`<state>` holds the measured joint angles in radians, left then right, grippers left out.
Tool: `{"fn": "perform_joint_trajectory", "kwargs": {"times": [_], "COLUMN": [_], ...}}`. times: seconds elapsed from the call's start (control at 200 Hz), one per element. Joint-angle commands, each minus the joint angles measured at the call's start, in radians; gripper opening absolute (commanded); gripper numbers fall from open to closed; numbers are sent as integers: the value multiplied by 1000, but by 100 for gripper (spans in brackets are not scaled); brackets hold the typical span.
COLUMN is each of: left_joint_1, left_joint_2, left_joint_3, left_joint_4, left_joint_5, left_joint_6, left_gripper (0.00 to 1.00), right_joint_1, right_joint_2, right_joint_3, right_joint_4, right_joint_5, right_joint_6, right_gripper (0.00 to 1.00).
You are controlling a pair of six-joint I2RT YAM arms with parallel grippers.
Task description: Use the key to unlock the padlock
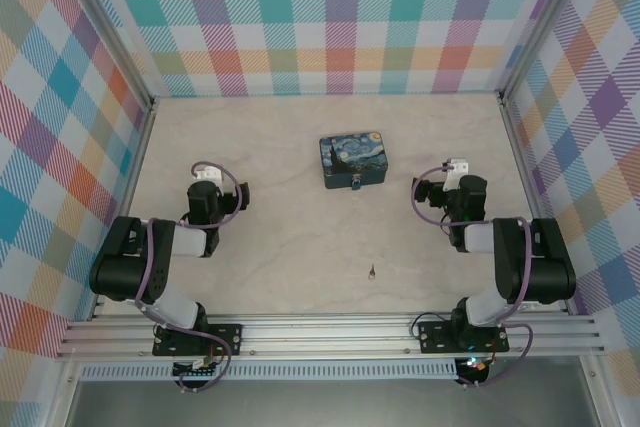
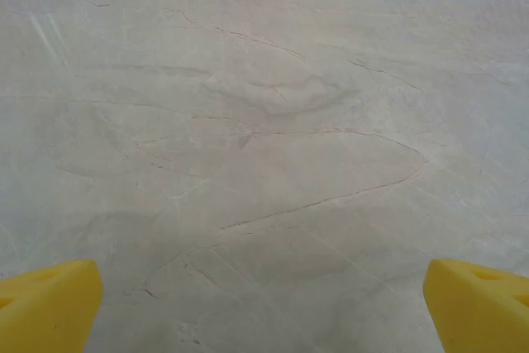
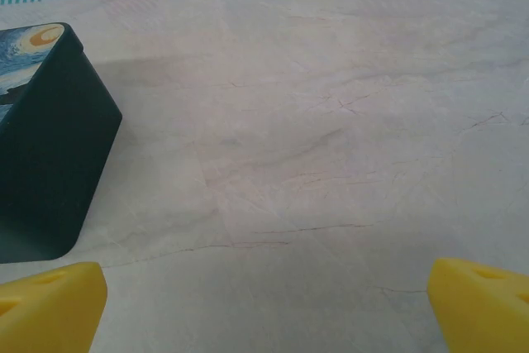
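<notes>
Yellow fingertips (image 2: 45, 307) of your left gripper (image 2: 263, 312) stand wide apart over bare marble table (image 2: 264, 121), grasping nothing. Your right gripper (image 3: 264, 312) is likewise spread, with the painted tin (image 3: 50, 138) to its left. The key (image 1: 371, 271) lies near, between the arms. The padlock (image 1: 356, 185) (tiny, teal) sits at the tin's near side.

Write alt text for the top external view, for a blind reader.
A painted tin box stands on the table with a tiny padlock at its near side; a small key lies nearer the arms. The left arm and right arm flank them, touching nothing.
</notes>
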<state>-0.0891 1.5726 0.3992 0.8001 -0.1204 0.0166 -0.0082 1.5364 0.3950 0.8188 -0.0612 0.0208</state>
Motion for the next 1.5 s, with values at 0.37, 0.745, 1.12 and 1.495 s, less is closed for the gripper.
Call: {"fn": "perform_joint_trajectory", "kwargs": {"times": [0.37, 0.745, 1.12, 1.495], "left_joint_1": [15, 15, 14, -154], "left_joint_2": [-5, -92, -344, 41], "left_joint_3": [13, 17, 279, 552], "left_joint_4": [28, -37, -659, -602], "left_joint_5": [10, -10, 139, 475], "left_joint_6": [13, 6, -392, -636], "left_gripper": [100, 100, 100, 98], "right_joint_1": [-4, -5, -6, 33], "right_joint_2": [0, -92, -243, 64], "right_joint_3": [18, 59, 288, 462], "right_joint_4": [8, -137, -703, -593], "right_joint_5": [-11, 52, -117, -391], "right_joint_6": [-7, 20, 322, 614], "right_gripper": [100, 100, 100, 100]}}
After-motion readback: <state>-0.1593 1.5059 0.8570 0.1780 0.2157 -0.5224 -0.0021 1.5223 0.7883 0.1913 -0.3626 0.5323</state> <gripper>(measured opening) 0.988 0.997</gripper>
